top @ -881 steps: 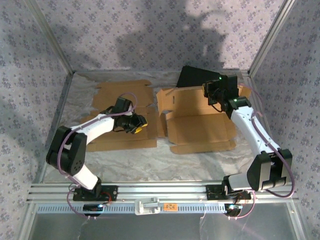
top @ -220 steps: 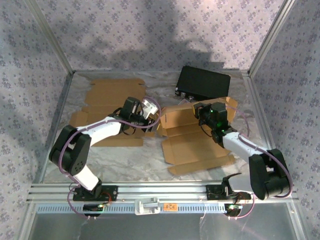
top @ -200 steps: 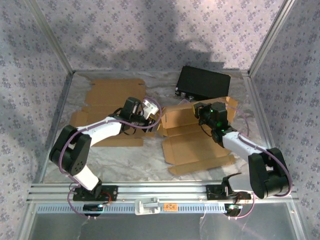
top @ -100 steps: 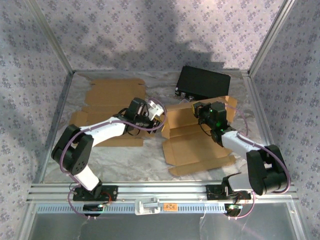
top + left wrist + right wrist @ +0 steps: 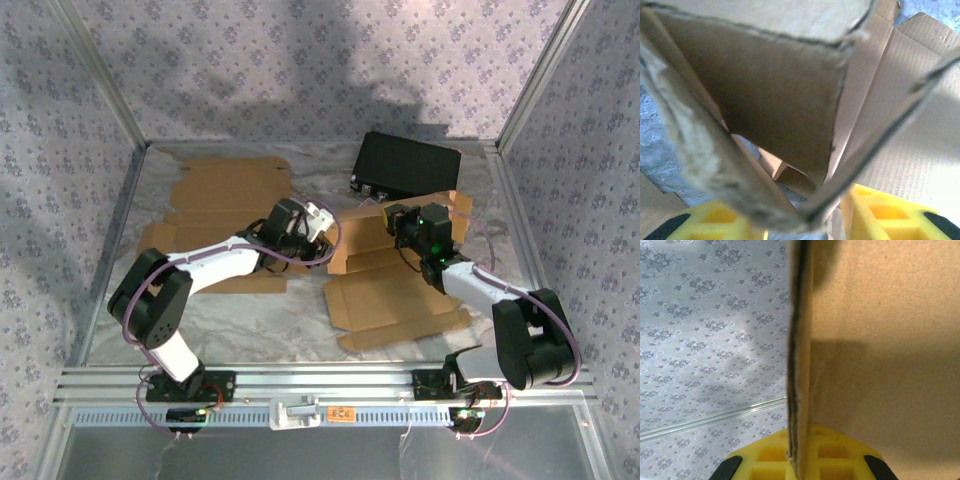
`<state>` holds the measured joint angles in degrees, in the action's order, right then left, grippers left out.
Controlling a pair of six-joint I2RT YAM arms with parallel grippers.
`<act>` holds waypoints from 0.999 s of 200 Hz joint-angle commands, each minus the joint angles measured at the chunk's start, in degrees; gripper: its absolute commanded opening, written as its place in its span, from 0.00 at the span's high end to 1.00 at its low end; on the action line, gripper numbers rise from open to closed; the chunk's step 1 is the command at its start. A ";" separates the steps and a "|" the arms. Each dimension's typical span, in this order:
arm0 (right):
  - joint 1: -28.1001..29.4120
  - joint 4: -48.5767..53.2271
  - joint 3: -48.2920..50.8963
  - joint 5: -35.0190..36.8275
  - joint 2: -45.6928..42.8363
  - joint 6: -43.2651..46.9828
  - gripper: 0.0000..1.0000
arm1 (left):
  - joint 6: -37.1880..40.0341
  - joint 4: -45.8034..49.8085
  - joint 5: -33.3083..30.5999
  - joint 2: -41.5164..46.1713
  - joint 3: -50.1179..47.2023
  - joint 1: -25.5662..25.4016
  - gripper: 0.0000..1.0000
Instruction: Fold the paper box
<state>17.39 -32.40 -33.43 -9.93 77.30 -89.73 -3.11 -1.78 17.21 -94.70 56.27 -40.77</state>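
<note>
right wrist: right pincer [image 5: 800, 457] tight on paper box [image 5: 880, 340] edge, left pincer [image 5: 805, 220] part open around one

2 cardboard blanks [image 5: 215, 195] [image 5: 400, 300], 1 blk case [image 5: 405, 165], 2 arms [image 5: 215, 262] [image 5: 480, 285].

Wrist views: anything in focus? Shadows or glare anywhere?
Left wrist: cardboard close to the lens, soft, with a blown-out patch lower right. Right wrist: cardboard edge blurred, wall behind sharper. Top external: broad shadows on the back wall.
</note>
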 commanded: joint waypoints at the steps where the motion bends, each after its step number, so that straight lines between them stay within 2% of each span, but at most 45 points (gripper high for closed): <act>1: 1.05 -6.20 2.04 1.29 -0.54 -0.27 1.00 | -1.44 -0.78 -6.80 -0.67 1.87 -2.16 0.59; 19: 1.59 -8.23 3.92 1.59 -1.80 -0.24 1.00 | -2.04 -0.67 -11.46 -0.25 1.26 -3.33 0.60; 54: 1.60 -7.83 8.99 1.83 -6.34 -0.07 1.00 | -2.26 -1.03 -16.29 0.18 -0.02 -5.44 0.61; 84: 1.37 -10.16 12.62 1.68 -7.95 0.26 1.00 | -2.42 -1.15 -19.25 -0.62 -0.45 -6.73 0.61; 127: 1.47 -11.45 14.10 1.23 -7.42 1.29 1.00 | -3.47 -2.26 -19.97 -2.04 -0.39 -7.63 0.62; 200: 2.86 -9.91 14.70 2.99 -6.72 1.18 1.00 | -8.46 -1.82 -26.70 -3.67 1.58 -9.89 0.71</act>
<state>19.11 -44.71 -20.32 -7.42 69.78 -89.49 -8.54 -3.31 -5.52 -96.75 56.16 -49.93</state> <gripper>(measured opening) 0.052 0.303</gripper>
